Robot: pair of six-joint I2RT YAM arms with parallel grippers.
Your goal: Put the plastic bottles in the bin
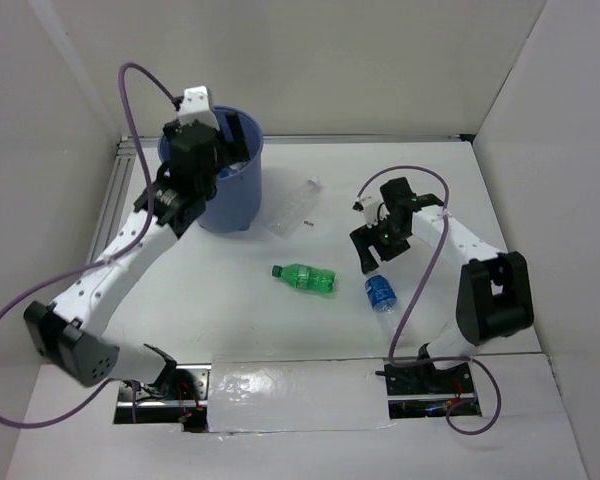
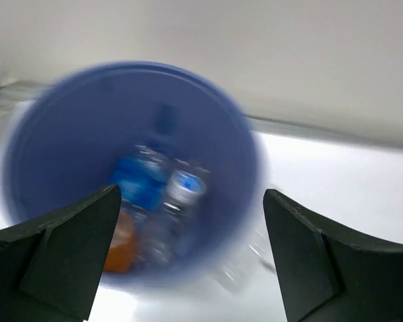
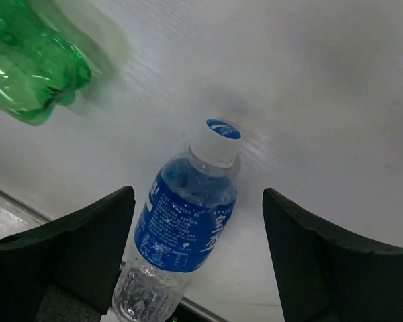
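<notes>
Nearest me: right claw, jaws released and spread wide, nothing in them. It hangs over the blue-labelled bottle, which lies on its side on the table, white cap pointing away from my wrist. The fingers flank the bottle's body without touching it. My read is that this is the line-up for a pinch across the middle, where the label gives a straighter surface than the neck.

Just beside it, toward the left: the green bottle, also lying flat, apart from the blue one. Untouched.

Further out: the plain clear bottle lies on the table near the bin's right side, outside it. Hard to see against the white surface.

Farthest: left claw, likewise released and empty, poised above the bin's open mouth. The wrist view is blurred, but inside I can make out blue-labelled bottles and an orange one resting at the bottom.

Judgement: three bottles left on the table; the blue-labelled one under my right claw looks like the one in hand.
</notes>
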